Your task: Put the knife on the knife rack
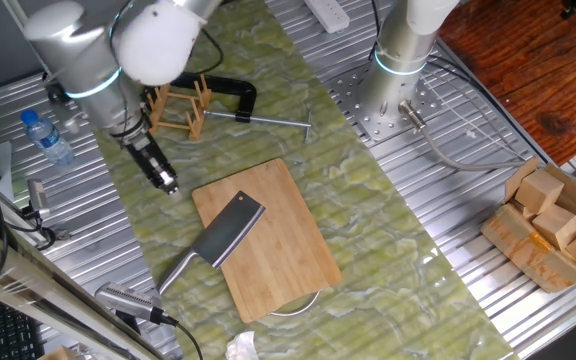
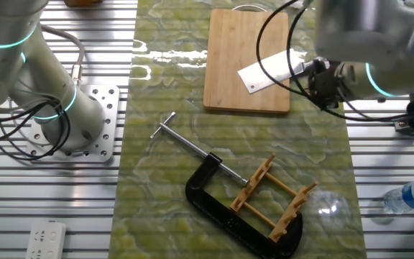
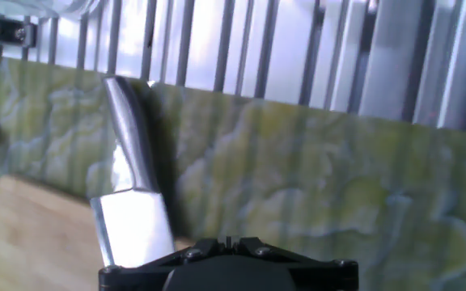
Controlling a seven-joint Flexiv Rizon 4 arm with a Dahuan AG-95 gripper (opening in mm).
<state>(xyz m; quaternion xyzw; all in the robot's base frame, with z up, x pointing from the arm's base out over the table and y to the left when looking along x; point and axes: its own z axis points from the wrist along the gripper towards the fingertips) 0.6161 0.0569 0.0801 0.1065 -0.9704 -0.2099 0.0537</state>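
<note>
Knife point(image 1: 220, 240) is lying flat across the left side of the cutting board point(image 1: 278, 250), blade on the bamboo and slim silver handle sticking off the board's left edge onto the green marbled mat point(image 1: 388, 260), pointing toward the near-left corner of the desk. In the other fixed view only the blade point(image 2: 264, 74) is showing, w/ the arm crossing over the rest.

Gripper point(image 1: 165, 178) is hanging a bit further back, over the mat just off the board's far-left corner, apart from the knife and gripping nothing. The fingers are shut, though they're tiny in one fixed view, and the hand view is showing only the black housing at the bottom edge. That hand view is looking down on the knife handle point(image 3: 128, 133) and a patch of bright blade on the board.

Further back, toward the far-left part of the desk, the knife rack point(image 1: 180, 108) is sitting on the mat, pegs up. A black C-clamp point(image 1: 230, 95) is wrapping around it; in the other fixed view the rack point(image 2: 273, 198) is sitting inside the clamp's frame point(image 2: 225, 212), w/ the screw rod running out toward mid-desk.

Water bottle point(image 1: 46, 137) is standing at the left edge.
</note>
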